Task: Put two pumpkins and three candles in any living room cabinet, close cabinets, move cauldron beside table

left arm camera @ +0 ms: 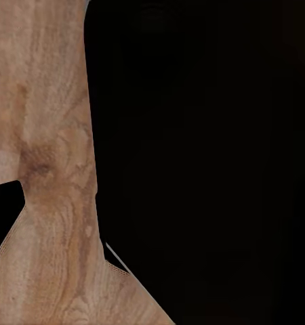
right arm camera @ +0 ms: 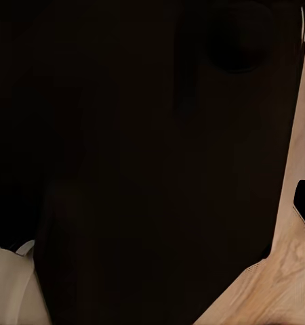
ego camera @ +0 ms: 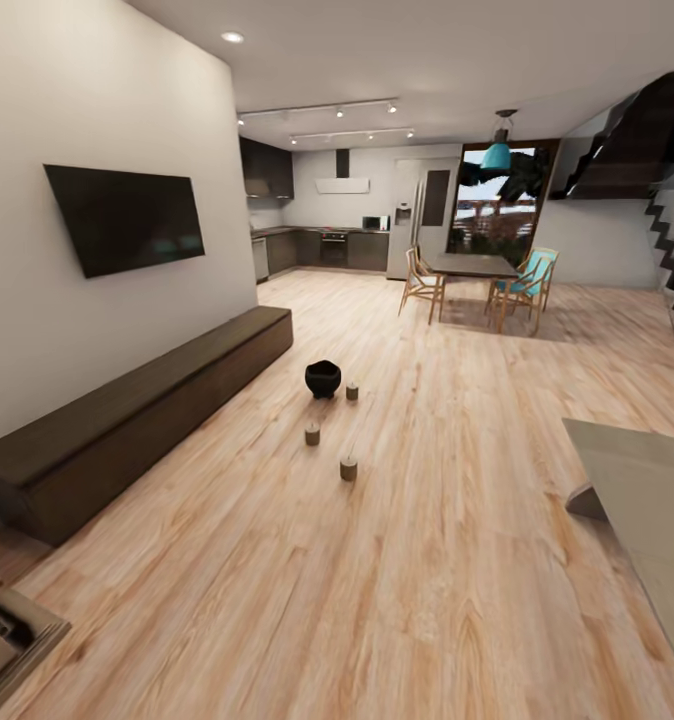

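We see the cauldron [ego camera: 322, 378] and three candles [ego camera: 312, 433] mid-frame on the floor, beside the cabinet [ego camera: 127, 420] at left; careless driving could topple them. Both grippers' state we cannot tell; the wrist views are dark.

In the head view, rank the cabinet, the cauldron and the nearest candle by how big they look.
1. cabinet, by far the largest
2. cauldron
3. nearest candle, smallest, though it sits closer to the camera than the cauldron
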